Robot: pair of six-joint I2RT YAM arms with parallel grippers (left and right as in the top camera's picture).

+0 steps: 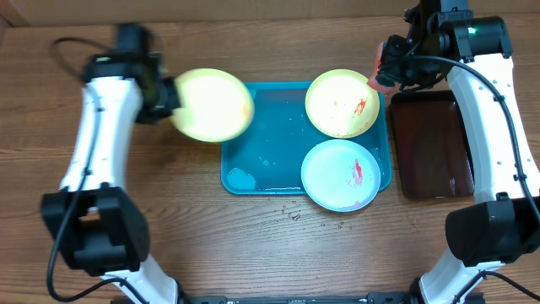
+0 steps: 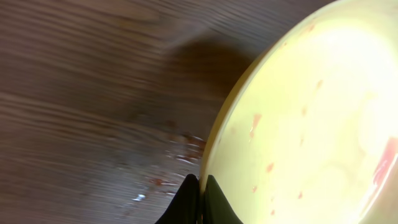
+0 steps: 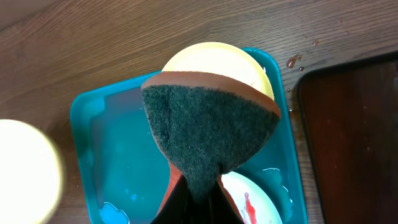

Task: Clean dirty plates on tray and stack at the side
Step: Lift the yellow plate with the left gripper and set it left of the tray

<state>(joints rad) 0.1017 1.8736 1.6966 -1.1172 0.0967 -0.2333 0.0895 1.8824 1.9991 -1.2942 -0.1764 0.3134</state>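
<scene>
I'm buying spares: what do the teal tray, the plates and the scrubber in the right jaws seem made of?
Tray: likely moulded plastic, glossy teal, with rounded corners and wet sheen. Plates: probably plastic too, smooth and faintly shiny, thin rims. Scrubber: apparently orange foam sponge faced with a coarse, matte dark-green fibre pad.

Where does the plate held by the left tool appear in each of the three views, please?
Overhead: the held plate is upper left of centre, in the left tool, over the teal tray's corner.
Left wrist: it fills the right half.
Right wrist: a blurred pale disc at the lower-left edge.
Shared landmark: the teal tray, right of the plate overhead and in right wrist; absent from left wrist.
</scene>
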